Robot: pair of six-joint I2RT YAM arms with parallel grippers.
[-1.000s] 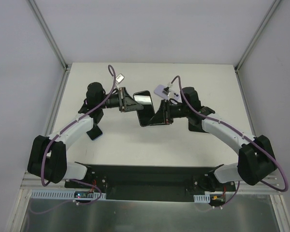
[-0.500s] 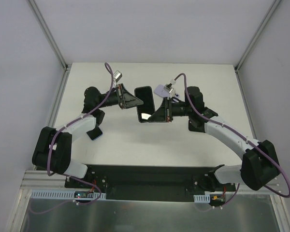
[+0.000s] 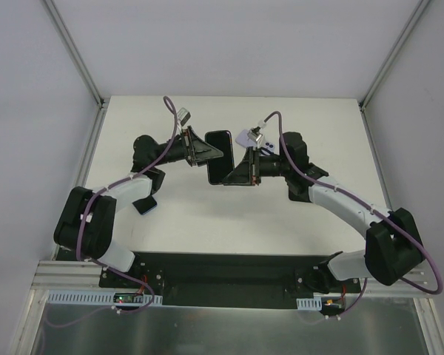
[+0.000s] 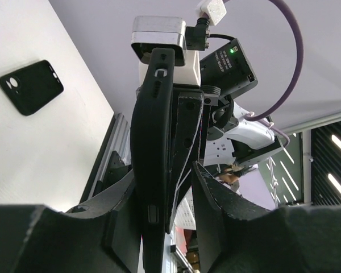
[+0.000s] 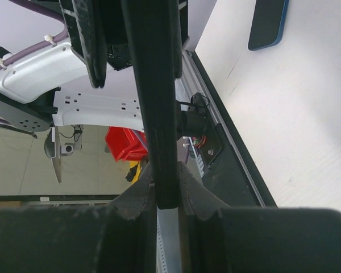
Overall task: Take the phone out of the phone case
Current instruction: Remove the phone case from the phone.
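Top external view, from the left edge of the table (image 3: 207, 222): a dark, blue-edged slab (image 3: 145, 204) lies flat on the surface near the near left corner, just beside the left arm's forearm. The left gripper (image 3: 214, 153) reaches in to the middle of the table, and the phone (image 3: 220, 142) is held there, lifted off the surface, with its glossy dark face tilted towards the camera. The right gripper (image 3: 234, 174) comes at it from the other side and meets the end of the phone that points to the near edge. The left gripper sits at the phone's left long side.

Left wrist view: the phone is seen edge-on in a black case (image 4: 152, 142), standing between the two fingers (image 4: 119, 222). The jaws are narrow and sit close on either side of the case, but whether they press on it or merely flank it I cannot tell. A black slab with camera openings (image 4: 31, 86) lies flat on the table, well apart from the grippers. Which edge it is nearest cannot be told.

Right wrist view: the fingers (image 5: 196, 199) are pinched tight on the thin black edge of the phone, touching it on both sides. The blue-edged slab shows on the surface beyond.
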